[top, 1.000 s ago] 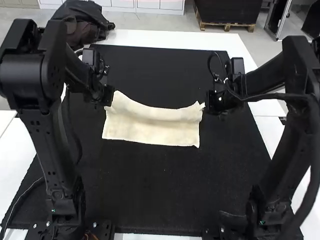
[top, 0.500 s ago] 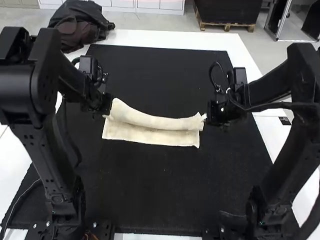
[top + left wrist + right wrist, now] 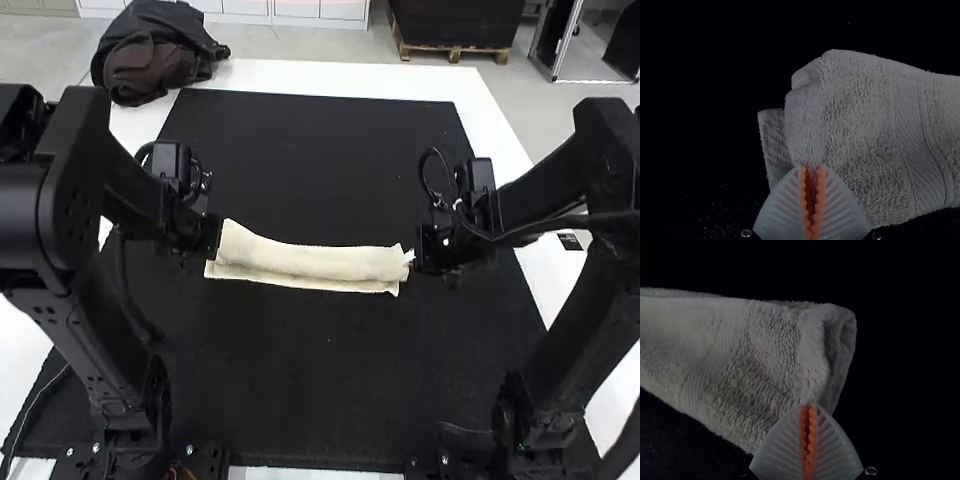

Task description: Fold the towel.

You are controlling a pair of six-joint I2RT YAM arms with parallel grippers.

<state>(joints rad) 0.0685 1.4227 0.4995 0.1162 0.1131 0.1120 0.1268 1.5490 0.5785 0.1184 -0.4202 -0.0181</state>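
Note:
The cream towel (image 3: 310, 262) lies as a narrow folded strip across the black mat, its upper layer brought over a lower one. At its left end is my left gripper (image 3: 212, 238), and at its right end my right gripper (image 3: 416, 252). In the left wrist view, my left gripper (image 3: 812, 169) is shut on a corner of the towel (image 3: 860, 125), with another layer behind. In the right wrist view, my right gripper (image 3: 808, 407) is shut on the opposite corner of the towel (image 3: 755, 365), where the end curls open like a loop.
A black mat (image 3: 320, 390) covers most of the white table (image 3: 490, 100). A dark bag or jacket (image 3: 155, 55) rests at the table's far left corner.
Both grippers have come nearer the arm bases, holding the towel's far edge. That edge has moved over the near part, leaving a narrower strip.

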